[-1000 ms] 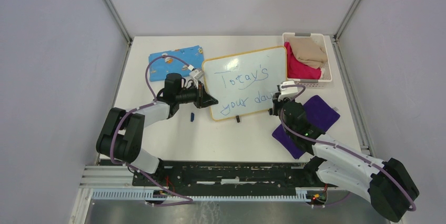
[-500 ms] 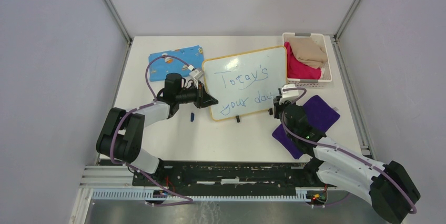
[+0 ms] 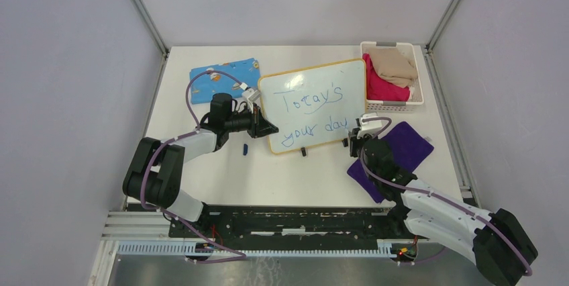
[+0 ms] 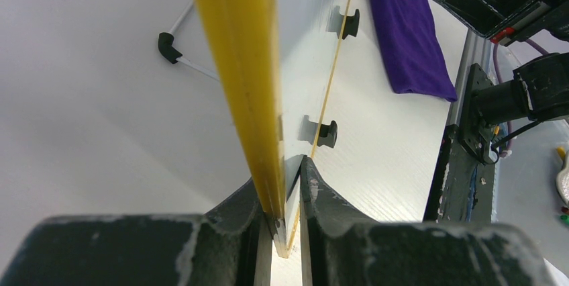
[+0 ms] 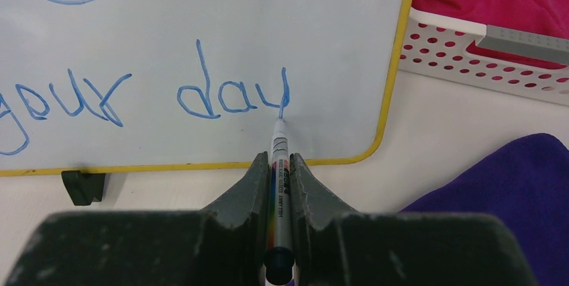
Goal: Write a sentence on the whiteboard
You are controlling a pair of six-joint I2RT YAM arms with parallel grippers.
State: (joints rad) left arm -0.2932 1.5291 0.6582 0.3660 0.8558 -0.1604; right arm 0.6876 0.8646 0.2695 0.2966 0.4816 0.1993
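Right end effector (image 5: 279,162): drawn back toward near edge since earlier frame; clenched on slim white marker (image 5: 280,139), tip at the final "y". Left end effector (image 4: 285,188): pinching the yellow rim of flat white whiteboard (image 3: 315,84), mid-bench (image 3: 268,178). Blue handwritten sentence (image 3: 310,101): two lines. Risk: tip dragging on withdrawal, leaving a stray stroke.

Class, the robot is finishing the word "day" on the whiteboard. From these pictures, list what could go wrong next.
1. The marker tip sits on the y of the sentence, with the yellow rim of the whiteboard just below; a long tail could run off the board.
2. The left hand pinches only the rim, so pen pressure might shift the board and skew the stroke.
3. The right hand could smear fresh ink if it sweeps across.
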